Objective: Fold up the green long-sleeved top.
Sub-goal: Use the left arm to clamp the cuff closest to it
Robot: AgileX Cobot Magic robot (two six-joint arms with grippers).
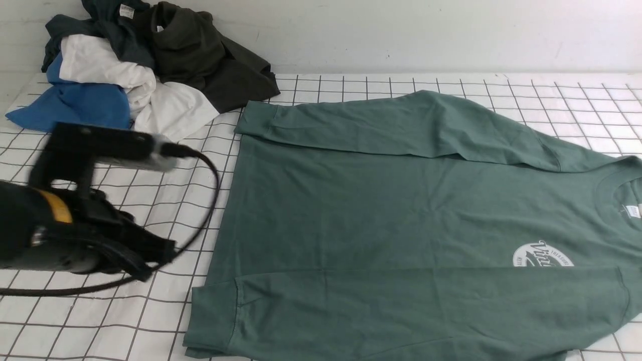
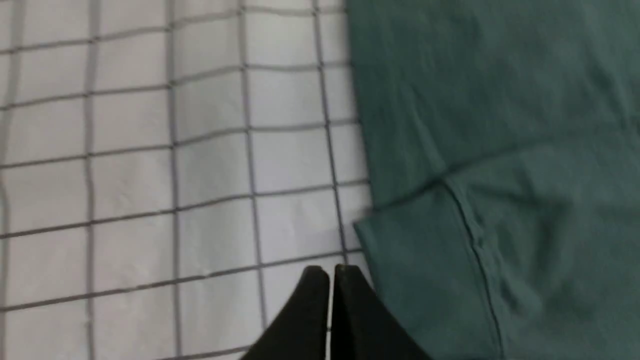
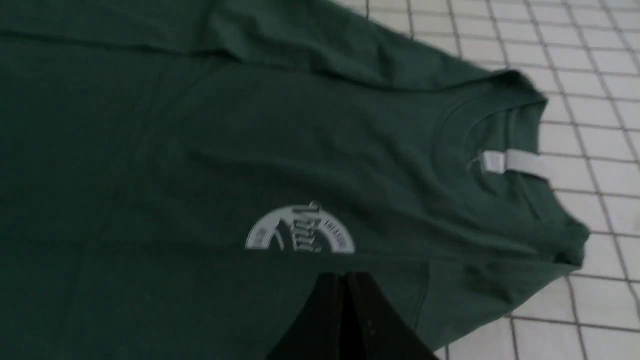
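Observation:
The green long-sleeved top (image 1: 401,210) lies flat on the checked cloth with its neck (image 1: 622,195) at the right. Both sleeves are folded across the body, the far one (image 1: 401,125) and the near one (image 1: 426,306). The near sleeve covers the lower half of the white logo (image 1: 542,254). My left gripper (image 1: 158,260) is shut and empty, over bare cloth just left of the hem. In the left wrist view its tips (image 2: 327,272) sit beside the near sleeve's cuff (image 2: 415,260). My right gripper (image 3: 342,277) is shut and empty above the near sleeve, just below the logo (image 3: 300,230). It is outside the front view.
A heap of clothes (image 1: 150,60) sits at the back left: a dark olive garment (image 1: 200,55), a blue one (image 1: 75,105) and white ones (image 1: 105,65). The white grid cloth (image 1: 100,326) covers the table. A black cable (image 1: 210,190) loops from the left arm. A wall closes the back.

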